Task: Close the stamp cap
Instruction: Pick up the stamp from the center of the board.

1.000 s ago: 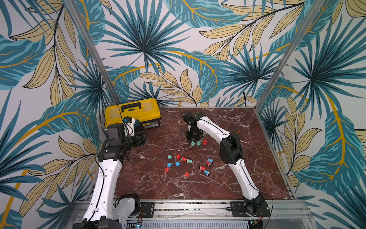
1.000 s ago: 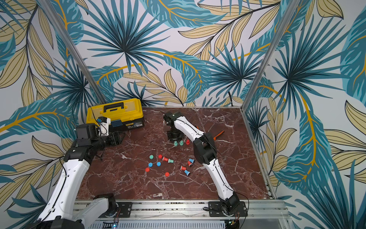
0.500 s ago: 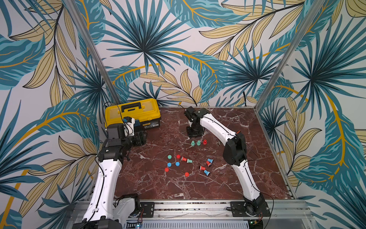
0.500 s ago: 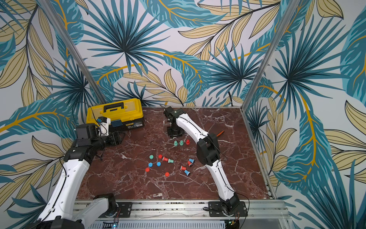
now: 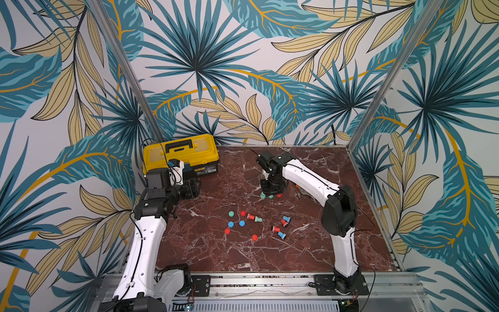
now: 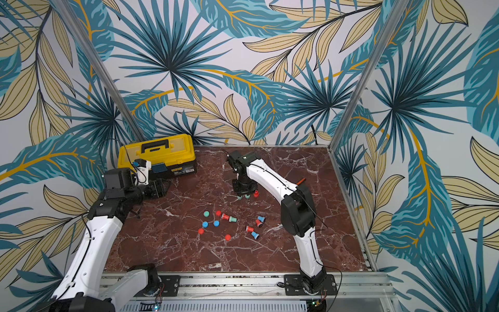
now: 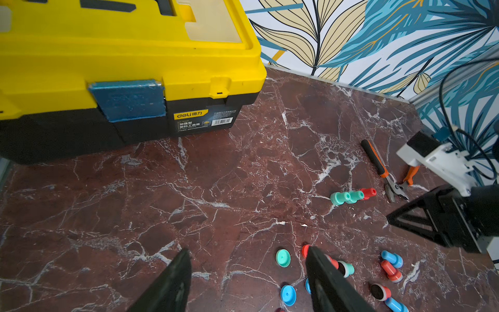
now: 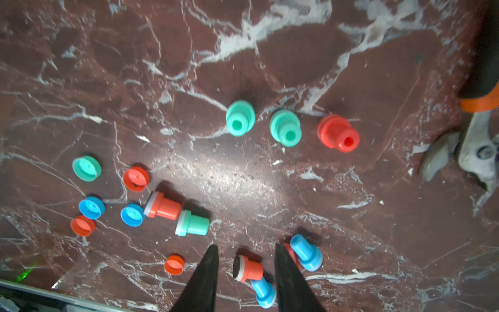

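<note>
- Both top views are bright and evenly lit; the leaf-patterned walls point(image 5: 243, 67) show no hot spots, and the marble table point(image 5: 216, 256) keeps saturated colour.
- Shadows there are soft and short, pooled close against the yellow toolbox point(image 5: 181, 151), so the light seems to come from overhead.
- The left wrist view is crisp at centre but bends toward its edges; the fingers point(image 7: 172, 283) of the left gripper point(image 7: 247, 250), close to the lens, look soft.
- The right wrist view carries a broad pale glare patch on the table, and the frame is slightly blurred, the pliers point(image 8: 475, 151) most, possibly from motion.
- The lying stamps point(image 8: 240, 121) throw small dark shadows.
</note>
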Motion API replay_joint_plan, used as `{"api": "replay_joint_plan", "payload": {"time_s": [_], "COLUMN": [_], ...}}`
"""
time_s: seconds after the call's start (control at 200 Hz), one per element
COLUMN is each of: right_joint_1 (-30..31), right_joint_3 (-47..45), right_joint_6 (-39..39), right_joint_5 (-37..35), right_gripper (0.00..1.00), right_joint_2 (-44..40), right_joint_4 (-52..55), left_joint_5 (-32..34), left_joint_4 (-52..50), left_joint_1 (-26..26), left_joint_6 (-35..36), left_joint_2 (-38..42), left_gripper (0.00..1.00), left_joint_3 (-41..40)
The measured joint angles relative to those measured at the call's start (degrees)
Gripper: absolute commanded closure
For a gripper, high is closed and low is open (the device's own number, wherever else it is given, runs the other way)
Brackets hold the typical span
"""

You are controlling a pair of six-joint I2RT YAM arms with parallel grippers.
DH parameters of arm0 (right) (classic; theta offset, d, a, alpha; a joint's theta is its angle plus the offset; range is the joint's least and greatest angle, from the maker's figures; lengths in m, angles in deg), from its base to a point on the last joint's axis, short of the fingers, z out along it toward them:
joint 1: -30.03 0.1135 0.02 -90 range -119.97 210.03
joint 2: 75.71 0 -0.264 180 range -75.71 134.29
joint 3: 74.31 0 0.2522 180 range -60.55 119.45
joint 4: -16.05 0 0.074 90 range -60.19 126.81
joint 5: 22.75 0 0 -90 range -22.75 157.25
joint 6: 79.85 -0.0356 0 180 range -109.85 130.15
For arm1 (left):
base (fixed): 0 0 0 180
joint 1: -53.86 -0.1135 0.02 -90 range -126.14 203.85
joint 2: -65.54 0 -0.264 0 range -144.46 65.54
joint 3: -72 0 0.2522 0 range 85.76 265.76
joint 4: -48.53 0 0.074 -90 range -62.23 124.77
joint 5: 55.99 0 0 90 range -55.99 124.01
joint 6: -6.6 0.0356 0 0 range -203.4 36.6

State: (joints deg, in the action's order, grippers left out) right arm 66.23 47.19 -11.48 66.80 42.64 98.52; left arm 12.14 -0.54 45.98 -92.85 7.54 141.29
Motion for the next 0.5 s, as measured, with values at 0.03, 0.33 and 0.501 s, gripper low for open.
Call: {"api": "replay_joint_plan", "payload": {"time_s": [0.03, 0.33, 0.501], "right_joint_1": [0.39, 5.07, 7.39], "right_joint_3": [-2.19, -23.04, -29.90], "right_joint_6": [0.07, 0.72, 0.70], "right_joint_5": [0.00, 0.04, -0.07], "right_gripper": [0.63, 0.64, 0.67], "right_joint_2": [-1.16, -10.71, -12.28], "right_joint_4": [-0.48, -5.95, -8.96], "left_joint_5": [0.00, 0.04, 0.04], "left_joint_4": [0.00, 0.00, 0.00], "left_joint_1": [0.00, -0.02, 0.00], "left_joint_6": [-0.02, 0.00, 0.00], "left_joint_2": [-0.02, -0.04, -0.04], "left_gripper": [0.31, 0.31, 0.31], "left_joint_3": [0.00, 0.00, 0.00]}}
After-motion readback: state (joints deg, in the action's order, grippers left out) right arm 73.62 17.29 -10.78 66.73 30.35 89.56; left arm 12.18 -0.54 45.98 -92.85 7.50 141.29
